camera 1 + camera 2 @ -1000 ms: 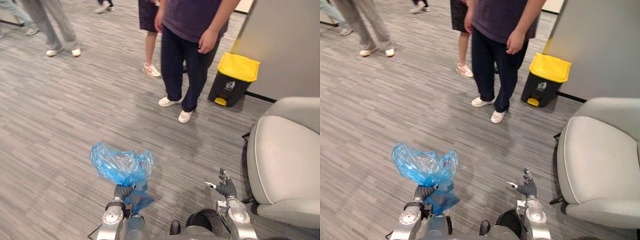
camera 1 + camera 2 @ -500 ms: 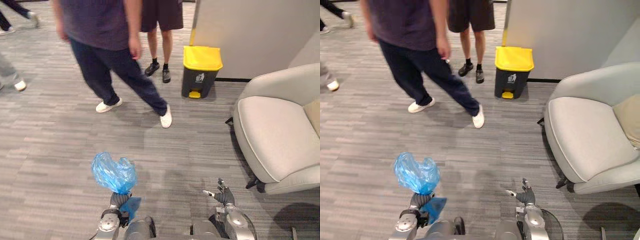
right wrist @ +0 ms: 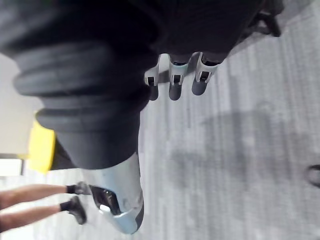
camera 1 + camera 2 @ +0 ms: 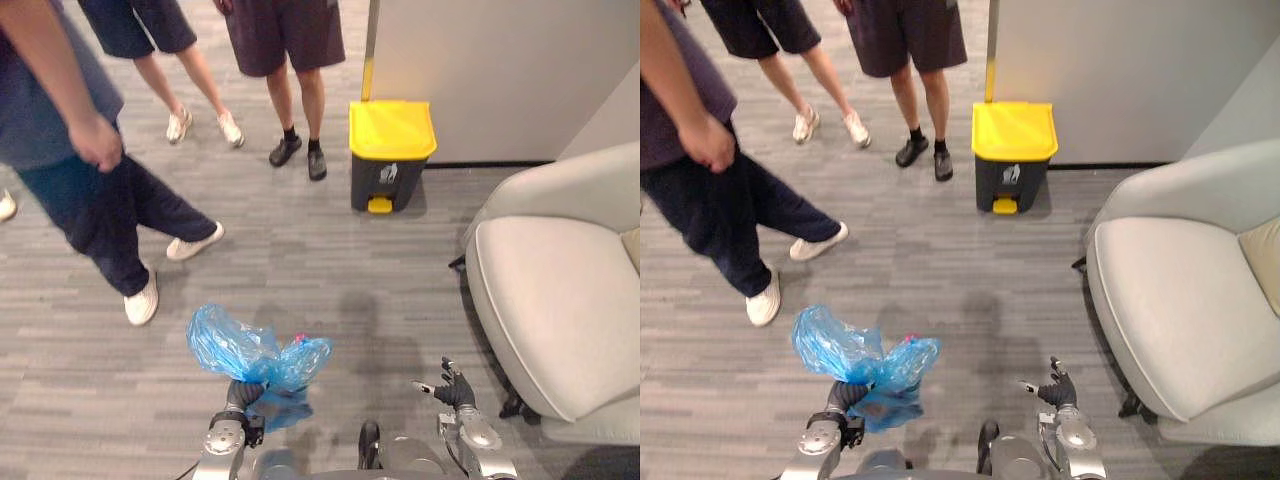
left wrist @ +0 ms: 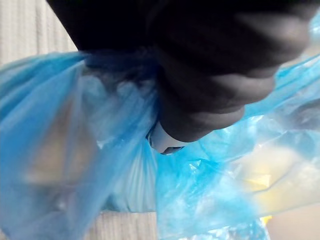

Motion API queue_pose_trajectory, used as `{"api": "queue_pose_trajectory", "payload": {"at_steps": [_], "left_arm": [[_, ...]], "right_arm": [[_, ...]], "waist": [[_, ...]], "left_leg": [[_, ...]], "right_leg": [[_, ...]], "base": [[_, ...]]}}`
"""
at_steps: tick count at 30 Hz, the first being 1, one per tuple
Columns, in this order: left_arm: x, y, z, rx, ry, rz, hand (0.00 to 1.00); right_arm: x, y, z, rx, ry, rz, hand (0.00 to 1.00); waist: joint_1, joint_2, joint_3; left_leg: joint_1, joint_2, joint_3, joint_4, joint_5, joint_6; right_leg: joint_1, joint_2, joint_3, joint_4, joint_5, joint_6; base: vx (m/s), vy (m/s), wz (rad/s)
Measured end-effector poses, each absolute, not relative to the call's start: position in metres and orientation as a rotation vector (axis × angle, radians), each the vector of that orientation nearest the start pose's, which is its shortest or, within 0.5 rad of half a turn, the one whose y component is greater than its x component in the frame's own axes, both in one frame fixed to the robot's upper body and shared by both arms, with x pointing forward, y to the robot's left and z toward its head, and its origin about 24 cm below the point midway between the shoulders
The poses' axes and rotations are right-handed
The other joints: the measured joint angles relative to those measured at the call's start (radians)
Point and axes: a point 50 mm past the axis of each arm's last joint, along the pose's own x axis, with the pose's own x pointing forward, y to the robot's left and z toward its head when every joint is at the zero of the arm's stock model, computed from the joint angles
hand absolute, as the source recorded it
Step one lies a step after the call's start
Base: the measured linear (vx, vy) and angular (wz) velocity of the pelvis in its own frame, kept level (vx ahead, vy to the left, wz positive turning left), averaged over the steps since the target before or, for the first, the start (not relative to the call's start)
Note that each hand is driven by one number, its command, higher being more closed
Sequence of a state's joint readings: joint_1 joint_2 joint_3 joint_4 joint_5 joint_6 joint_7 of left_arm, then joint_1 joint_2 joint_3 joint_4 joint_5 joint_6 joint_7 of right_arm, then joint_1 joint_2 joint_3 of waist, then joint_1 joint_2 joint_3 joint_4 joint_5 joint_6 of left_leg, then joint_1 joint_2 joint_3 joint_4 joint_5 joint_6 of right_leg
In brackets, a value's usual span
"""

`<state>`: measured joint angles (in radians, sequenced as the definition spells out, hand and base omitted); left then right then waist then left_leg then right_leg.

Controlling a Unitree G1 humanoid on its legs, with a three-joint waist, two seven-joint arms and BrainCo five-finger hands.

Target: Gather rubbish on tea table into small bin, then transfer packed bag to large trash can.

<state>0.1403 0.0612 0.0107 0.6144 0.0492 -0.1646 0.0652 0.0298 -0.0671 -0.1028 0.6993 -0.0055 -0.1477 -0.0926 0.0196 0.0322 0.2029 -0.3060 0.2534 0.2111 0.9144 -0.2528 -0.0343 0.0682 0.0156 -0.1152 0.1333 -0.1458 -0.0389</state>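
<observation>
One blue rubbish bag is held above the grey floor, its neck clenched in the left hand. The right hand hangs empty, fingers released. The yellow-lidded trash can stands well apart, against the wall, near a pale armchair.

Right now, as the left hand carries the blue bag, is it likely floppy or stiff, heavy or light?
Probably floppy: the blue bag is thin, crumpled film bunched above the left hand. Likely light, since its top stands up puffed. Glossy film might slip.
</observation>
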Motion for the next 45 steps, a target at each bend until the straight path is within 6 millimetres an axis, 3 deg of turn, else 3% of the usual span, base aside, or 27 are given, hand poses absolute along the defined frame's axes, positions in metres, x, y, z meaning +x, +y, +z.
{"api": "queue_pose_trajectory", "payload": {"at_steps": [3, 4, 5, 7, 11, 12, 13, 14, 16, 17, 18, 20, 21, 22, 23, 25, 27, 28, 29, 31, 34, 36, 38, 39, 40, 43, 45], "left_arm": [[0.170, 0.179, -0.100, 0.111, 0.571, 0.100, 1.00], [0.169, 0.175, -0.101, 0.099, 0.576, 0.098, 1.00], [0.168, 0.174, -0.103, 0.099, 0.587, 0.097, 1.00], [0.176, 0.177, -0.099, 0.111, 0.567, 0.096, 1.00], [0.170, 0.181, -0.102, 0.118, 0.585, 0.105, 1.00], [0.160, 0.185, -0.106, 0.129, 0.611, 0.110, 1.00], [0.158, 0.187, -0.106, 0.135, 0.618, 0.113, 1.00], [0.156, 0.188, -0.107, 0.137, 0.624, 0.113, 1.00], [0.156, 0.197, -0.106, 0.158, 0.625, 0.131, 1.00], [0.156, 0.199, -0.106, 0.163, 0.623, 0.137, 1.00], [0.160, 0.200, -0.104, 0.166, 0.613, 0.139, 1.00], [0.166, 0.199, -0.102, 0.166, 0.598, 0.137, 1.00], [0.165, 0.203, -0.102, 0.176, 0.600, 0.139, 1.00], [0.163, 0.208, -0.101, 0.193, 0.601, 0.142, 1.00], [0.164, 0.200, -0.105, 0.170, 0.619, 0.135, 1.00], [0.166, 0.195, -0.106, 0.156, 0.620, 0.127, 1.00], [0.173, 0.187, -0.104, 0.133, 0.601, 0.117, 1.00], [0.173, 0.181, -0.104, 0.114, 0.600, 0.115, 1.00], [0.171, 0.177, -0.105, 0.100, 0.603, 0.109, 1.00], [0.170, 0.174, -0.105, 0.087, 0.601, 0.099, 1.00], [0.172, 0.174, -0.103, 0.086, 0.589, 0.096, 1.00], [0.172, 0.173, -0.103, 0.085, 0.590, 0.096, 1.00], [0.172, 0.173, -0.103, 0.084, 0.587, 0.095, 1.00], [0.172, 0.172, -0.103, 0.082, 0.588, 0.095, 1.00], [0.171, 0.176, -0.106, 0.094, 0.605, 0.100, 1.00], [0.176, 0.178, -0.103, 0.103, 0.589, 0.096, 1.00], [0.169, 0.179, -0.106, 0.104, 0.609, 0.102, 1.00]], "right_arm": [[0.185, -0.200, -0.100, -0.060, 0.589, -0.238, 0.00], [0.182, -0.206, -0.103, -0.077, 0.606, -0.252, 0.00], [0.179, -0.206, -0.106, -0.078, 0.631, -0.256, 0.00], [0.177, -0.206, -0.107, -0.078, 0.637, -0.254, 0.00], [0.183, -0.202, -0.105, -0.075, 0.622, -0.238, 0.00], [0.184, -0.201, -0.105, -0.075, 0.619, -0.235, 0.00], [0.185, -0.200, -0.104, -0.076, 0.616, -0.233, 0.00], [0.183, -0.200, -0.106, -0.078, 0.623, -0.231, 0.00], [0.180, -0.199, -0.108, -0.092, 0.641, -0.221, 0.00], [0.180, -0.199, -0.108, -0.100, 0.641, -0.214, 0.00], [0.181, -0.200, -0.108, -0.117, 0.640, -0.206, 0.00], [0.181, -0.205, -0.107, -0.131, 0.639, -0.209, 0.00], [0.179, -0.205, -0.108, -0.132, 0.643, -0.209, 0.00], [0.173, -0.205, -0.111, -0.134, 0.658, -0.210, 0.00], [0.168, -0.211, -0.114, -0.150, 0.683, -0.215, 0.00], [0.172, -0.215, -0.111, -0.154, 0.676, -0.227, 0.00], [0.169, -0.219, -0.112, -0.158, 0.681, -0.238, 0.00], [0.163, -0.217, -0.115, -0.154, 0.700, -0.238, 0.00], [0.160, -0.211, -0.115, -0.138, 0.696, -0.234, 0.00], [0.158, -0.207, -0.114, -0.116, 0.686, -0.239, 0.00], [0.167, -0.204, -0.111, -0.091, 0.665, -0.245, 0.00], [0.171, -0.205, -0.111, -0.073, 0.663, -0.260, 0.00], [0.169, -0.208, -0.113, -0.072, 0.674, -0.274, 0.00], [0.168, -0.212, -0.113, -0.080, 0.677, -0.280, 0.00], [0.166, -0.210, -0.116, -0.077, 0.697, -0.278, 0.00], [0.165, -0.211, -0.116, -0.078, 0.700, -0.281, 0.00], [0.169, -0.211, -0.115, -0.080, 0.693, -0.274, 0.00]], "waist": [[0.000, -0.016, 0.012], [0.000, 0.015, 0.003], [0.006, 0.003, 0.004], [0.000, -0.025, -0.006], [0.028, -0.027, -0.007], [0.020, -0.028, -0.009], [0.018, -0.029, -0.010], [0.016, -0.030, -0.011], [-0.007, -0.030, -0.010], [-0.008, -0.027, -0.008], [-0.011, -0.009, 0.002], [-0.016, 0.012, 0.013], [-0.028, 0.002, 0.007], [-0.040, -0.027, -0.004], [-0.044, 0.003, 0.001], [-0.041, 0.007, -0.007], [-0.062, 0.010, -0.005], [-0.055, 0.012, 0.000], [-0.042, 0.008, 0.003], [-0.029, -0.002, 0.004], [-0.006, -0.007, 0.004], [-0.001, -0.011, 0.006], [-0.002, -0.008, 0.004], [-0.003, 0.007, 0.001], [-0.003, 0.002, 0.000], [-0.002, -0.029, -0.014], [0.001, -0.025, -0.013]], "left_leg": [[-0.051, -0.090, -0.055, -0.347, 0.027, -0.029], [-0.029, -0.103, -0.114, -0.561, 0.105, -0.074], [-0.014, -0.127, -0.101, -0.561, 0.189, -0.019], [-0.009, -0.184, -0.077, -0.558, 0.148, 0.008], [0.074, -0.214, -0.002, -0.536, 0.045, 0.035], [0.139, -0.226, 0.017, -0.562, 0.022, 0.048], [0.160, -0.228, 0.021, -0.570, 0.015, 0.058], [0.188, -0.229, 0.023, -0.578, 0.002, 0.068], [0.275, -0.226, 0.017, -0.626, -0.014, 0.069], [0.302, -0.222, 0.013, -0.647, -0.013, 0.069], [0.352, -0.194, 0.012, -0.678, -0.013, 0.068], [0.401, -0.146, 0.008, -0.686, -0.013, 0.067], [0.425, -0.139, -0.001, -0.689, -0.012, 0.037], [0.447, -0.158, -0.017, -0.689, -0.024, -0.005], [0.469, -0.124, -0.036, -0.687, -0.041, -0.032], [0.461, -0.108, -0.067, -0.655, -0.003, -0.069], [0.403, -0.085, -0.109, -0.497, 0.057, -0.096], [0.347, -0.054, -0.131, -0.305, 0.120, -0.100], [0.290, -0.017, -0.124, -0.115, 0.097, -0.096], [0.188, 0.013, -0.088, 0.042, 0.064, -0.063], [0.061, -0.003, -0.015, -0.084, 0.033, -0.014], [0.037, -0.055, -0.013, -0.289, 0.036, -0.019], [0.050, -0.110, -0.015, -0.534, 0.083, -0.054], [0.058, -0.119, -0.015, -0.626, 0.168, -0.044], [0.071, -0.134, -0.011, -0.646, 0.269, 0.018], [0.088, -0.191, 0.002, -0.671, 0.235, 0.047], [0.132, -0.220, 0.017, -0.672, 0.190, 0.063]], "right_leg": [[0.031, -0.061, 0.043, 0.008, -0.053, 0.066], [0.034, -0.055, 0.068, 0.013, -0.079, 0.100], [0.047, -0.074, 0.101, 0.020, -0.103, 0.125], [0.047, -0.132, 0.119, 0.030, -0.108, 0.133], [-0.033, -0.179, 0.204, 0.276, -0.117, 0.161], [-0.094, -0.192, 0.216, 0.456, -0.077, 0.258], [-0.121, -0.193, 0.221, 0.530, -0.055, 0.302], [-0.164, -0.192, 0.218, 0.634, -0.061, 0.305], [-0.286, -0.199, 0.123, 0.809, -0.120, 0.201], [-0.315, -0.192, 0.091, 0.819, -0.135, 0.174], [-0.366, -0.163, 0.032, 0.788, -0.164, 0.119], [-0.445, -0.112, -0.039, 0.635, -0.174, 0.091], [-0.468, -0.091, -0.055, 0.438, -0.114, 0.085], [-0.459, -0.090, -0.044, 0.249, 0.091, 0.047], [-0.452, -0.070, -0.055, 0.292, 0.118, 0.004], [-0.452, -0.053, -0.054, 0.323, 0.050, -0.016], [-0.406, -0.046, -0.078, 0.318, -0.001, -0.027], [-0.322, -0.026, -0.080, 0.266, -0.009, -0.035], [-0.235, -0.007, -0.080, 0.213, -0.015, -0.045], [-0.143, 0.008, -0.072, 0.159, -0.032, -0.062], [-0.087, 0.007, -0.031, 0.108, -0.036, -0.055], [-0.058, -0.009, -0.013, 0.085, -0.037, -0.040], [-0.029, -0.026, -0.001, 0.061, -0.046, -0.012], [-0.017, -0.019, 0.007, 0.054, -0.056, 0.006], [0.003, -0.027, 0.023, 0.054, -0.076, 0.039], [0.005, -0.087, 0.031, 0.062, -0.100, 0.087], [-0.005, -0.117, 0.041, 0.150, -0.118, 0.118]], "base": [[0.32, 0.259, -0.52], [0.35, 0.351, -0.60], [0.38, 0.357, -0.45], [0.36, 0.249, -0.01], [0.43, 0.229, -0.46], [0.32, 0.085, -0.35], [0.40, 0.073, -0.26], [0.41, 0.028, -0.04], [0.48, -0.036, 0.10], [0.46, -0.098, 0.03], [0.45, -0.143, -0.07], [0.50, -0.215, 0.03], [0.49, -0.221, 0.35], [0.62, -0.268, 0.36], [0.51, -0.203, 0.08], [0.48, -0.228, -0.10], [0.39, -0.222, 0.24], [0.40, -0.212, 0.09], [0.43, -0.203, -0.08], [0.33, -0.108, -0.19], [0.24, -0.006, -0.35], [0.29, 0.093, -0.32], [0.34, 0.167, -0.19], [0.32, 0.204, -0.22], [0.38, 0.245, -0.16], [0.25, 0.156, 0.04], [0.25, 0.161, -0.17]]}}
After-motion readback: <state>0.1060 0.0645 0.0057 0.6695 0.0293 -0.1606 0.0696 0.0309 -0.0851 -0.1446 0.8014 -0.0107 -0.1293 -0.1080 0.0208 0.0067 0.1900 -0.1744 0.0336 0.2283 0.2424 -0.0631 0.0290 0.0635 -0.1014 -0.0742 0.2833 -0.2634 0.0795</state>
